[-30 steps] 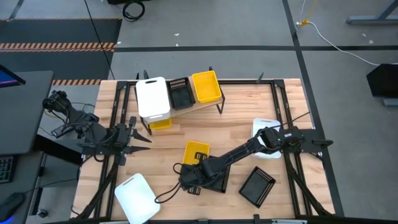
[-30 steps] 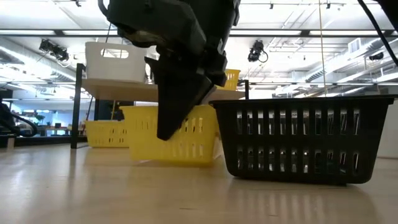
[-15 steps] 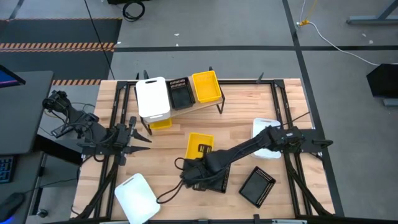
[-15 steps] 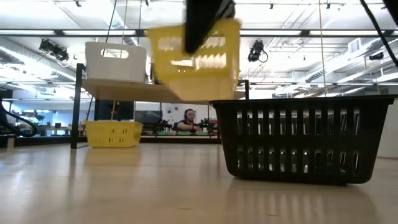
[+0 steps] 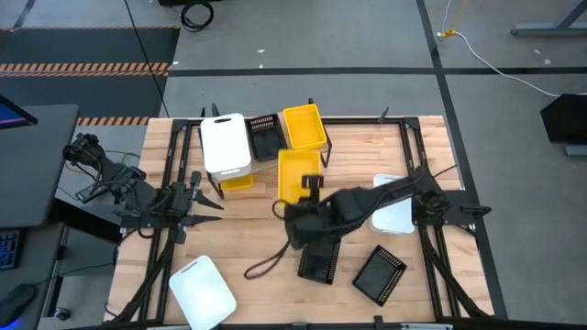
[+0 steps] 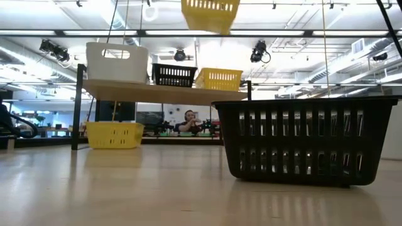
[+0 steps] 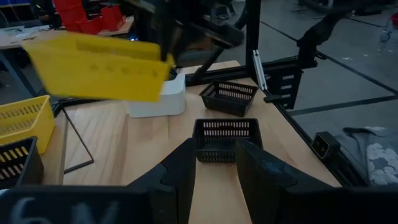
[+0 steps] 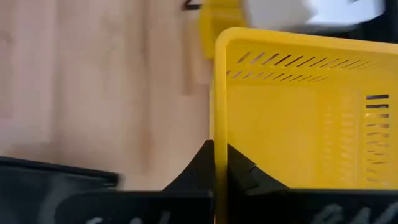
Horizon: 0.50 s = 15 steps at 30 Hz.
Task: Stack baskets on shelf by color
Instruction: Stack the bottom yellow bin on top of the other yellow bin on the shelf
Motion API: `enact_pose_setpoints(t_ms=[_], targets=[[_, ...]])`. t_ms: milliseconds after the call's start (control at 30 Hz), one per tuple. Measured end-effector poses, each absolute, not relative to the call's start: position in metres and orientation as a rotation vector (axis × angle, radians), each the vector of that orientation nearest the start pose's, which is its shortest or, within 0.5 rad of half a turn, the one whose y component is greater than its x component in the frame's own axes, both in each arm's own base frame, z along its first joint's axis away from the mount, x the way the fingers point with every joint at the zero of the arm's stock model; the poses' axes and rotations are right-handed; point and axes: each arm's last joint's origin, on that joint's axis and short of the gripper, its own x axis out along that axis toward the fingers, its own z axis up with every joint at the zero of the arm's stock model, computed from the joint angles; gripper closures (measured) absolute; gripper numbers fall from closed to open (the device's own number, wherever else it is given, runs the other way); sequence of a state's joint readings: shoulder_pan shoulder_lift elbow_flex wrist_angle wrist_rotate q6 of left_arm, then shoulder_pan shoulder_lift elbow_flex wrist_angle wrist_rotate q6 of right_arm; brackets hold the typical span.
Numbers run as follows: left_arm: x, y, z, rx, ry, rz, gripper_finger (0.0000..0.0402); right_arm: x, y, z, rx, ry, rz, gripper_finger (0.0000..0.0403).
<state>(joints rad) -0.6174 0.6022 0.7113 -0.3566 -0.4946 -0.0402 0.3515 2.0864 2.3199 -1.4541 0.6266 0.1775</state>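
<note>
My right gripper point(image 5: 310, 188) is shut on a yellow basket point(image 5: 295, 172), held high over the table's middle just in front of the shelf point(image 5: 307, 151); the low view shows this basket point(image 6: 210, 14) above shelf height. On the shelf plank point(image 6: 163, 93) stand a white basket point(image 5: 225, 142), a black basket point(image 5: 264, 136) and another yellow basket point(image 5: 304, 126). A further yellow basket point(image 5: 237, 182) rests on the tabletop under the shelf. My left gripper point(image 5: 206, 197) waits open at the table's left with nothing between its fingers. My right gripper pinches the rim of one side wall point(image 8: 215, 134) of the yellow basket, one finger point(image 8: 239, 167) inside the basket and one outside. The fingers slant down onto it from the table's near right. The basket hangs clear of the table, its open top up.
Two black baskets point(image 5: 321, 258) point(image 5: 381, 273) stand on the table near the front, one looming large in the low view point(image 6: 308, 141). A white basket point(image 5: 396, 209) sits at the right, another white one point(image 5: 202, 289) at the near left corner. Black frame posts line the table's edges.
My right gripper has risen sharply and moved toward the far edge and the shelf, tipping and rolling as it went. The yellow basket, which stood on the table, is now lifted clear and hangs above shelf height.
</note>
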Motion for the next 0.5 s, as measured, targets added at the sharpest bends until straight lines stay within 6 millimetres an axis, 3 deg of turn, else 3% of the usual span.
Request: enact_pose_setpoints(t_ms=[267,500], targets=[[0.119,-0.066,0.314,0.087,0.229,-0.083,0.0281,0.379,0.061,0.393,-0.490,1.063,-0.333,0.0396],[0.133,-0.074,0.308,0.102,0.255,-0.017,0.0281,0.379,0.004,0.399,-0.484,1.128,-0.286,0.0396]])
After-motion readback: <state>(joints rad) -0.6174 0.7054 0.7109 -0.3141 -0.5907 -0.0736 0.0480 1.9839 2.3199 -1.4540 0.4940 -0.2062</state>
